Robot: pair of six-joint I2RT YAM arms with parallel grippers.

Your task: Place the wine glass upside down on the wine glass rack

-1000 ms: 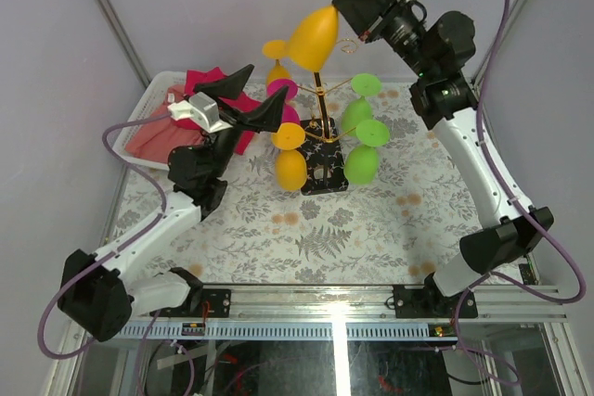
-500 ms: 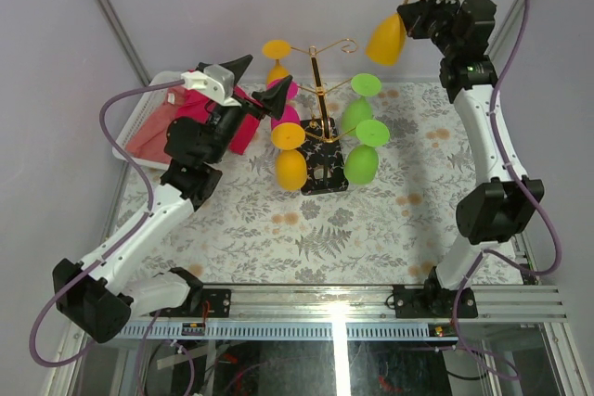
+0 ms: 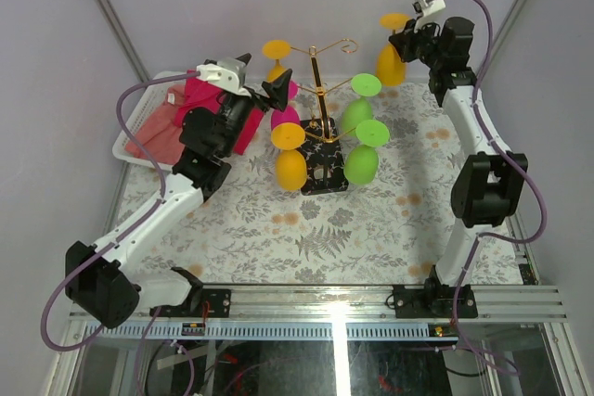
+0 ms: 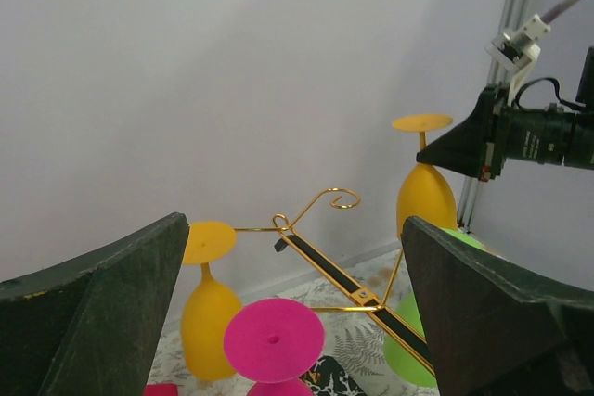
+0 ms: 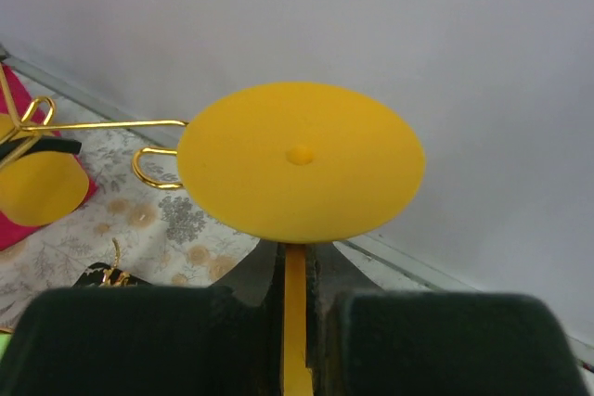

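Halfway along the far edge, shows thin gold wire wine glass rack (image 3: 320, 127) on black square base. Near the far right corner, clamps inverted orange wine glass (image 3: 390, 67) by its stem in right gripper (image 3: 406, 44), beside the rack's top arm. Holds left gripper (image 3: 260, 78) splayed wide toward the far left.

Black left gripper (image 3: 261, 76) gapes wide near the far-left corner; black right gripper (image 3: 404, 41), raised at the far edge, pinches an orange wine glass (image 3: 390, 66) by its stem.

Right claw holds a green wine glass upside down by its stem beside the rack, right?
No. The wine glass in the right claw is yellow, not green; the right wrist view shows it. It is upside down, held by its stem, beside the rack.
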